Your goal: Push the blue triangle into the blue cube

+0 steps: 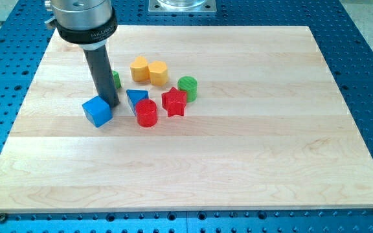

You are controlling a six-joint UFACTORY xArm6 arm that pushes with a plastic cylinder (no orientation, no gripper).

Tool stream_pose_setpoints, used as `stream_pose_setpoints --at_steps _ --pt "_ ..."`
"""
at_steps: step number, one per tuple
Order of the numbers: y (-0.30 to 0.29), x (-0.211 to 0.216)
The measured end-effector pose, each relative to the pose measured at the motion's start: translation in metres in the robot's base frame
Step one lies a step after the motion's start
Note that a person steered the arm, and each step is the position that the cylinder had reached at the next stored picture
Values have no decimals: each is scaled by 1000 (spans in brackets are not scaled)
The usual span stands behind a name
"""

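The blue cube (97,111) sits on the wooden board toward the view's left. The blue triangle (135,99) lies a short way to its right, with a small gap between them. My tip (111,104) is down on the board in that gap, touching or nearly touching the cube's upper right corner, just left of the triangle. A red cylinder (146,113) presses against the triangle's lower right side.
A red star (174,102) and a green cylinder (188,88) lie right of the triangle. A yellow-orange heart (139,68) and a yellow hexagon (158,72) sit above it. A green block (116,79) is partly hidden behind the rod. The board's left edge (19,110) is close to the cube.
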State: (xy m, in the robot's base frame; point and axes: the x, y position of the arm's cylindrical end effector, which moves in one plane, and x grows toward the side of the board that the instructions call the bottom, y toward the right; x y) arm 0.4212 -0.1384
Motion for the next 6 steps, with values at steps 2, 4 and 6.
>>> stream_pose_setpoints --at_steps 2,4,6 --pt "77 -15" --pt "59 23" --pt "29 13"
